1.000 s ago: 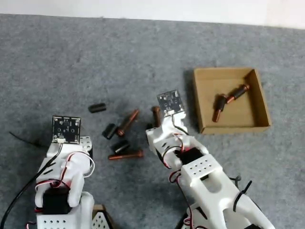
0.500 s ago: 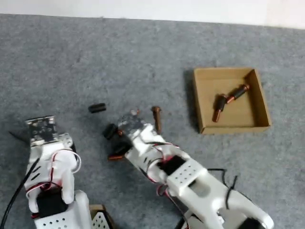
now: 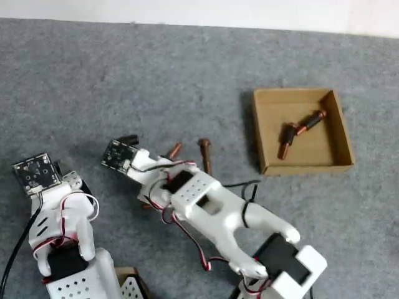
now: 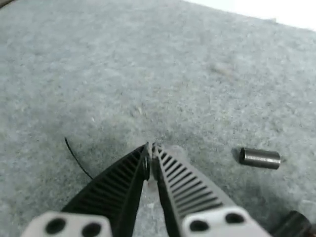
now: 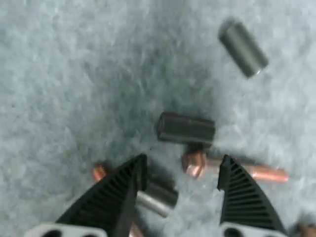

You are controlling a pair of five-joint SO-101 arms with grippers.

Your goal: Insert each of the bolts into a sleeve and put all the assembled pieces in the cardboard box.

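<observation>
Here, your right gripper (image 5: 182, 165) hangs spread wide over loose parts on the grey table (image 3: 187, 68), grasping nothing. The head of a copper bolt (image 5: 237, 172) lies between its tips, with a black sleeve (image 5: 186, 128) just beside it. A second sleeve (image 5: 243, 48) lies farther off. Your left gripper (image 4: 150, 148) is clenched on nothing, tips pressed together well above the table. From the high view, the cardboard box (image 3: 259, 131) sits at about two o'clock on the table, well apart from both grippers. It holds two assembled pieces (image 3: 288, 140), close together. Two loose bolts (image 3: 204, 156) lie at nine o'clock from the box.
</observation>
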